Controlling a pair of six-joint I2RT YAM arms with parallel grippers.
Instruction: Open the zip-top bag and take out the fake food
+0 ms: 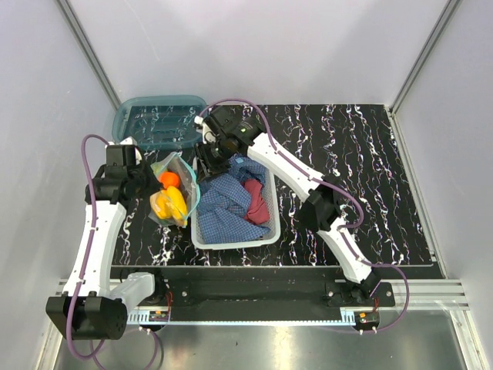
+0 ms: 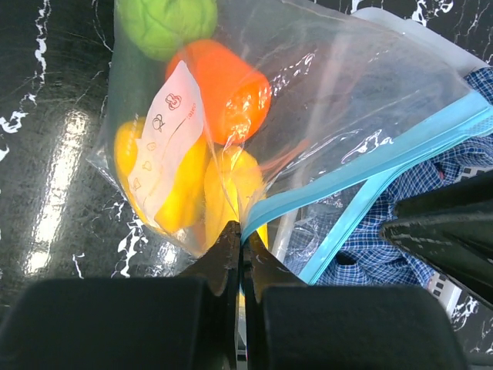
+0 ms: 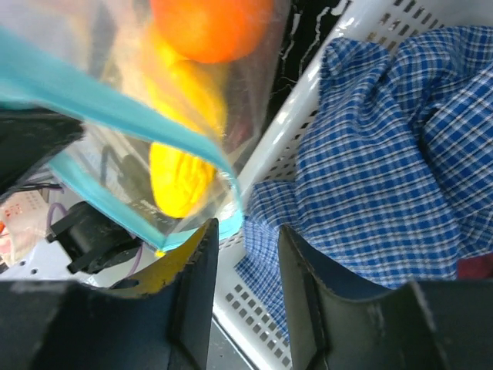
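Only marking noted: a white paper label point(image 2: 173, 131) at the clear wall of the zip-top bag point(image 2: 347, 100), bearing a column of small orange-red pictogram signs, too small to read; no legible words or numbers.

Teal bin point(image 1: 158, 122), white basket point(image 1: 231, 243), checked cloth point(image 1: 227, 199)

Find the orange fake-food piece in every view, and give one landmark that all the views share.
Top external: the orange piece sits left of centre, just left of the basket.
Left wrist: upper centre, inside the clear zip-top bag.
Right wrist: at the top edge, left of centre.
Shared landmark: the blue checked cloth.
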